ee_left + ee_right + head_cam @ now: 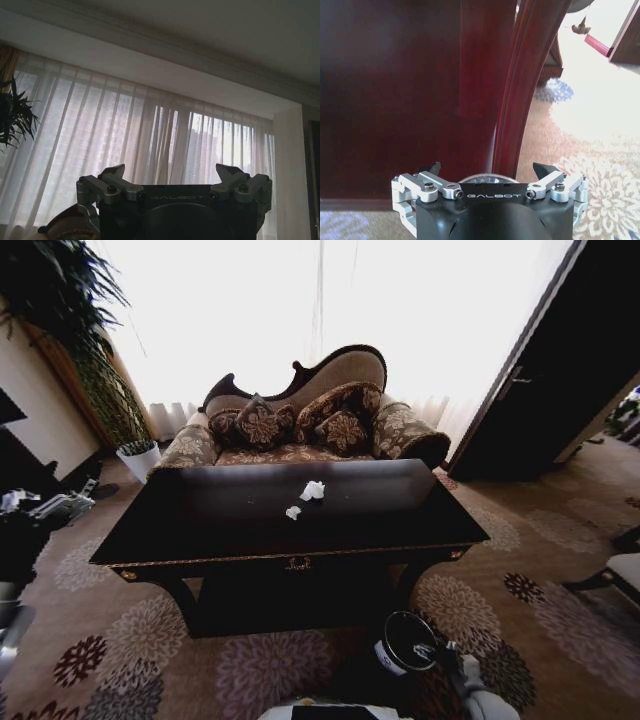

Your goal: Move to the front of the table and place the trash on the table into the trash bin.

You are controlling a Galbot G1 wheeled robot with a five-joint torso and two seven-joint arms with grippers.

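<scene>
1. Glossy black, the table (400,515) is seen ahead of the robot, before a patterned sofa (300,430).
2. Two crumpled white paper wads (312,491) are seen near the tabletop's middle, just beside each other.
3. The trash bin (405,642) is seen on the floral carpet (470,610) beside the table's front right leg (520,90).
4. The left gripper (175,177) is raised toward sheer curtains (150,140), fingers spread and empty.
5. The right gripper (490,174) is held low by the leg, likewise released.
</scene>
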